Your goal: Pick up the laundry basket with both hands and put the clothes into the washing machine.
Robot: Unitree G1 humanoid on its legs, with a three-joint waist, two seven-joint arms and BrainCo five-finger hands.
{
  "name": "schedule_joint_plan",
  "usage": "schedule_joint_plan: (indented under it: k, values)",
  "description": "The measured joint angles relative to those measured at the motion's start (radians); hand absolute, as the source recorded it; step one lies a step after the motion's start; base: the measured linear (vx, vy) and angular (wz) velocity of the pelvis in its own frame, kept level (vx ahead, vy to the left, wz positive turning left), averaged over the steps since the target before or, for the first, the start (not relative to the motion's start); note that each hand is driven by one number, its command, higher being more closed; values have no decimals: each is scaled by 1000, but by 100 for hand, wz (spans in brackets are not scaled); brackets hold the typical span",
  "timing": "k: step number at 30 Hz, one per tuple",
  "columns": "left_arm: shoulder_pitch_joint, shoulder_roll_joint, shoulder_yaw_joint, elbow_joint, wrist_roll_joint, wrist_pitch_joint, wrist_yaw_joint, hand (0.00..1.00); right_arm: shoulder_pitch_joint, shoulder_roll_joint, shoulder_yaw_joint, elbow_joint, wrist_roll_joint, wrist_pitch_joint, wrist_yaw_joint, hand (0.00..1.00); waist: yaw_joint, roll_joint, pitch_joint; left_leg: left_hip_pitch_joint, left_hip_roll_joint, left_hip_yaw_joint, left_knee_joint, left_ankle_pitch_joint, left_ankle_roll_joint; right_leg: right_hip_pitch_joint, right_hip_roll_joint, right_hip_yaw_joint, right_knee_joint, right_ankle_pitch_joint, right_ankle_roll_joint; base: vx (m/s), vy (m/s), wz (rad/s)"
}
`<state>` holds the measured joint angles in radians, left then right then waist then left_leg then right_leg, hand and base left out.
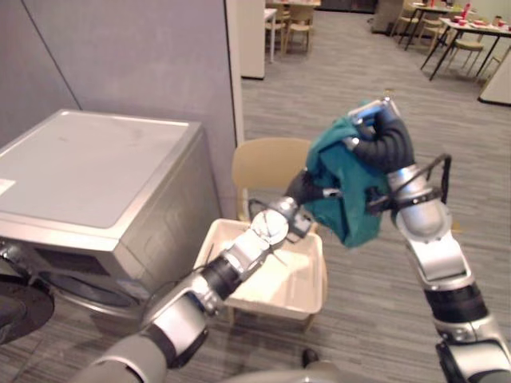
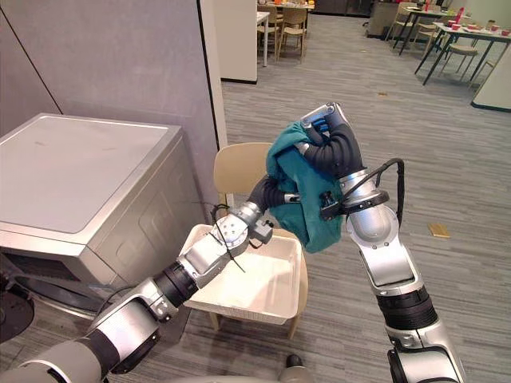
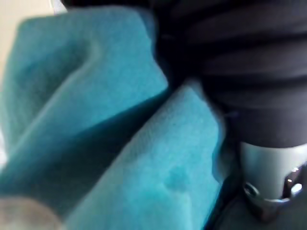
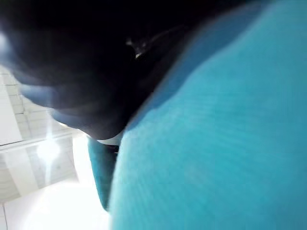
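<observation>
Teal cloth [image 1: 339,199], one item: soft, matte, fine-ribbed in the right wrist view, bunching in thick rounded folds with dark creases between them. It is hanging in the air above the far right corner of the basket [image 1: 311,279], well clear of it, its lower lobe drooping below my right wrist.

Right hand [image 1: 382,132]: I am holding it raised, dark ribbed cover facing up, silver fingers curling over the top edge of the cloth and clamping it.

Left hand [image 1: 302,188]: I am reaching it up from the lower left, and it is pressing into the near side of the bundle. The folds are wrapping over it, so I cannot tell whether it is grasping or lying loose.

Basket: cream plastic, rectangular, shallow, sitting on the seat of the chair [image 1: 267,163].

Chair: pale wood, curved back, standing just beside the washer [image 1: 96,171].

Washer: silver-grey, flat top, standing to my left against a grey partition.
</observation>
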<state>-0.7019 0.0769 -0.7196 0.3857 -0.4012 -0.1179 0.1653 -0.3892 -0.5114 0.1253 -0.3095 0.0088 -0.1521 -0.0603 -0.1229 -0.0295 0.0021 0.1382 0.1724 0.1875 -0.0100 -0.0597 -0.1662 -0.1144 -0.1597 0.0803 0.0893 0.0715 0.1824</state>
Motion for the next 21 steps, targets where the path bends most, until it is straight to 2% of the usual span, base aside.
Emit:
schedule_joint_plan:
  k: [3,7,8,13,21]
  values:
    - [-47,-27,-29,40,-17,0,-11,0,0,6,11,-16,0,0,-1,100,-5,1,-1,4,-1,4,-3,0,0,-1,0,1,5,0,-2,0,0,-1]
    - [-77,-77,-38,54,-75,0,-10,0,0,27,10,-24,0,0,-4,100,-14,15,-11,13,-4,21,-10,0,0,-4,0,9,11,0,-3,2,2,-7]
    - [-84,-83,-38,54,-90,0,-10,100,0,35,10,-31,0,0,-4,100,-19,18,-13,13,-5,28,-10,0,0,-11,0,10,14,0,-3,-11,-4,-11]
    - [-126,-109,-59,57,-133,-1,-8,100,0,36,10,-43,0,0,-28,100,-29,21,-14,17,-9,46,-9,0,1,-19,0,25,21,0,-3,-23,-6,-9]
    - [-132,-151,-52,55,-158,-19,13,100,43,80,0,-104,-1,-7,-52,100,-29,54,-35,19,-13,68,-5,-4,6,-33,0,42,31,-6,5,-13,-2,-5]
